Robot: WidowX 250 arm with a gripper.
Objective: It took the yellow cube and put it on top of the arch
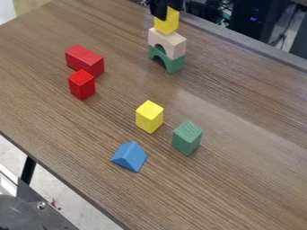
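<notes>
Nearest you on the tabletop sit the blue wedge and the green block, just apart, with a yellow block a little beyond them; these are no threat unless you retreat low over them. Farther back on the left, the small red block stands close against the long red block. Your real worry is at the far side: the yellow cube is at the top of the stack, over the pale arch, which rests on the green arch. The gripper is right at the cube, overlapping its left side, and you cannot tell whether it is clamped on it or loose. The cube looks about square with the arch, but a sideways drag while letting go could twist it off, and pressing down could make the pale arch slip on its narrow base. As for room, the near edge runs well apart from the stack, and a broad stretch of wood lies to its right. The dark far edge is close behind, so a cube knocked that way might drop over it; lift straight up first.
</notes>
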